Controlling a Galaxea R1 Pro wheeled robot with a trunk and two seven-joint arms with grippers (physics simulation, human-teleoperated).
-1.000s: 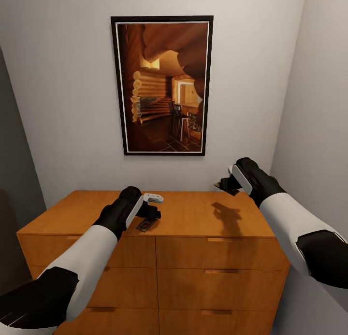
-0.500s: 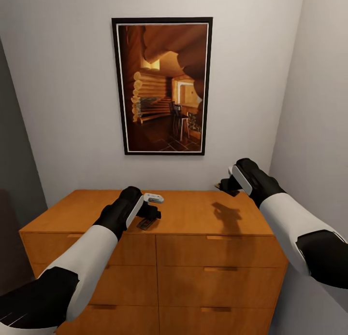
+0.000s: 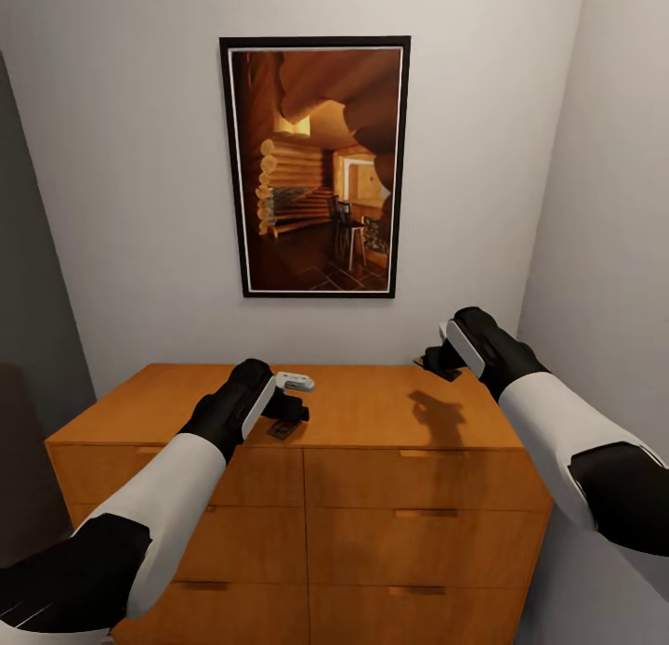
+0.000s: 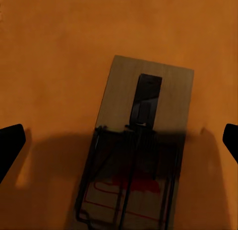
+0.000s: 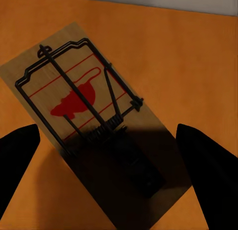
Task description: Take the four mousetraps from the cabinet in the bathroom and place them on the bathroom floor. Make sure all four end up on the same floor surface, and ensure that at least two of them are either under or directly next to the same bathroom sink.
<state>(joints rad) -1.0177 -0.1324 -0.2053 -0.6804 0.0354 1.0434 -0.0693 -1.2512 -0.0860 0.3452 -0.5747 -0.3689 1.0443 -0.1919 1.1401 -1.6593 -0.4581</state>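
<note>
A framed picture [image 3: 316, 166] hangs on a pale grey wall above the wooden cabinet [image 3: 372, 413]. On its top, the left gripper [image 3: 290, 409] hovers wide open over one mousetrap [image 4: 139, 150], holding nothing; farther right, the right gripper [image 3: 433, 359] spreads empty above another mousetrap [image 5: 94, 120] near the wall.

A tall black-framed picture [image 3: 314, 166] of a log-cabin interior hangs on the pale grey wall [image 3: 130, 190], above the wooden cabinet.
</note>
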